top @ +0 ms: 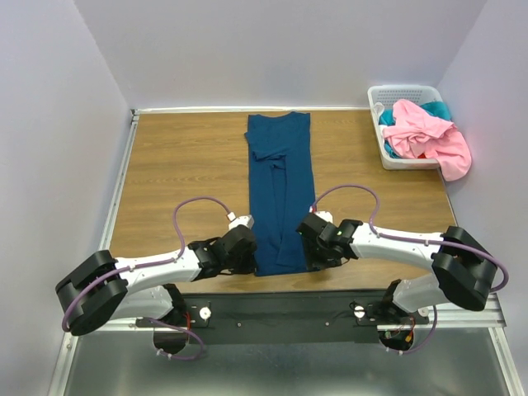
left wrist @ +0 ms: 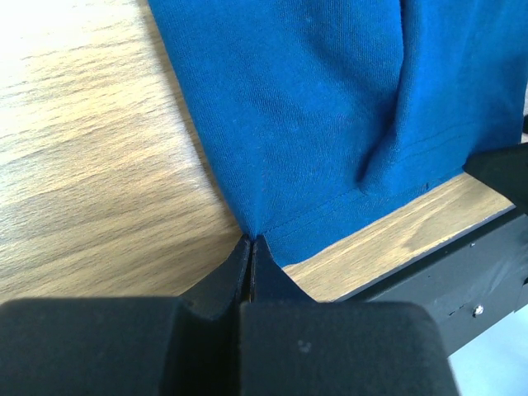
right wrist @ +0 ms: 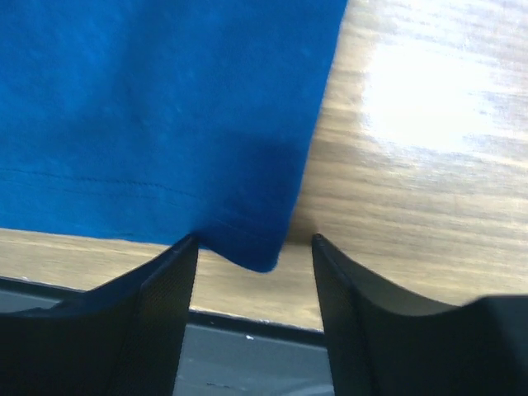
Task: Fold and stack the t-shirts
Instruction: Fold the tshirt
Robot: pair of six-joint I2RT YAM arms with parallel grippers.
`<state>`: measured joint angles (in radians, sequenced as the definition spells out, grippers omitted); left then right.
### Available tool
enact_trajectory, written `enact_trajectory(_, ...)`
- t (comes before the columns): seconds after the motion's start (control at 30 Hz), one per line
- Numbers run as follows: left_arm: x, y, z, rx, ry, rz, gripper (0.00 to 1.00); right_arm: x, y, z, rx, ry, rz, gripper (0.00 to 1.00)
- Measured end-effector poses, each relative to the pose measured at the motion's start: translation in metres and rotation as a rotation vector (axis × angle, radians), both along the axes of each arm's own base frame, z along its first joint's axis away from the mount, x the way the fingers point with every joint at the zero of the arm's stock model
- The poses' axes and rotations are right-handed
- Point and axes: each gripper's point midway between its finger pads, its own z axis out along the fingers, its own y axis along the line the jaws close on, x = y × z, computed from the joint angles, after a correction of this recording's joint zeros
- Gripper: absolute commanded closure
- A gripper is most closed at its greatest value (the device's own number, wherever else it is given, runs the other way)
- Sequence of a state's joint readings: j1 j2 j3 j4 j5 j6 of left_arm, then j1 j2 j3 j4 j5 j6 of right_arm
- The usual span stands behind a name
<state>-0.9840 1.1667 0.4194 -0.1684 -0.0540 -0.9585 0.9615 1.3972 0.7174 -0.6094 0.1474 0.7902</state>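
Fingers of the left gripper are pinching together on the near left corner of the blue shirt, with no gap showing between them. Those of the right gripper are standing partly apart, straddling the shirt's near right corner, which is lying between the tips without being clamped.

At the far right of the table, the white basket is holding a pink shirt that is spilling over its right rim. A teal shirt is peeking out beneath it.

The blue shirt is lying as a long narrow strip down the middle of the table, from the far edge to the near edge, with a sleeve folded across its far part. Both arms are reaching low and inward from their bases, wrists angled toward each other, one at each side of the shirt's near hem.
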Motion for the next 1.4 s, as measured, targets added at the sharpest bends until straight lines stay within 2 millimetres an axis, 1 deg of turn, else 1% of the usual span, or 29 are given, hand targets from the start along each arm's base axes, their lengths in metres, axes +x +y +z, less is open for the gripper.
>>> enact_trajectory(0.1, 0.000, 0.000, 0.000, -0.001, -0.001, 0.000, 1.00, -0.004, -0.004, -0.001, -0.018, 0.012, -0.019, 0.55)
enact_trajectory(0.13, -0.001, 0.001, 0.000, -0.002, 0.000, 0.000, 1.00, -0.005, -0.006, -0.001, -0.024, 0.015, -0.026, 0.63)
enact_trajectory(0.3, -0.002, 0.003, 0.000, -0.009, -0.005, 0.001, 1.00, -0.007, -0.010, -0.002, -0.041, 0.022, -0.064, 0.81)
enact_trajectory(0.37, -0.003, 0.005, 0.001, -0.014, -0.006, 0.003, 1.00, -0.008, -0.012, -0.002, -0.047, 0.025, -0.073, 0.94)
enact_trajectory(0.4, -0.004, 0.005, 0.001, -0.016, -0.006, 0.005, 1.00, -0.008, -0.012, -0.002, -0.047, 0.025, -0.080, 0.99)
enact_trajectory(0.67, -0.006, 0.008, 0.003, -0.034, -0.007, 0.013, 1.00, -0.010, -0.017, 0.000, -0.035, 0.010, -0.098, 0.99)
enact_trajectory(0.93, -0.012, 0.008, 0.012, -0.100, -0.014, 0.010, 1.00, -0.022, -0.028, 0.001, 0.014, 0.008, -0.113, 0.99)
enact_trajectory(1.03, -0.014, 0.009, 0.015, -0.118, -0.018, 0.008, 1.00, -0.026, -0.024, 0.003, 0.060, 0.013, -0.098, 0.99)
enact_trajectory(1.1, -0.015, 0.009, 0.017, -0.127, -0.020, 0.007, 1.00, -0.027, -0.017, 0.006, 0.102, 0.010, -0.082, 0.99)
enact_trajectory(1.2, -0.014, 0.008, 0.023, -0.147, -0.032, 0.007, 1.00, -0.022, -0.007, 0.012, 0.158, -0.015, -0.063, 0.99)
enact_trajectory(1.27, -0.012, 0.007, 0.027, -0.155, -0.045, 0.011, 1.00, -0.018, -0.004, 0.016, 0.175, -0.039, -0.060, 0.99)
enact_trajectory(1.37, 0.002, 0.004, 0.039, -0.144, -0.087, 0.047, 1.00, 0.000, -0.001, 0.027, 0.177, -0.119, -0.073, 0.99)
enact_trajectory(1.4, 0.006, 0.003, 0.042, -0.140, -0.098, 0.057, 1.00, 0.008, 0.003, 0.034, 0.183, -0.153, -0.081, 0.99)
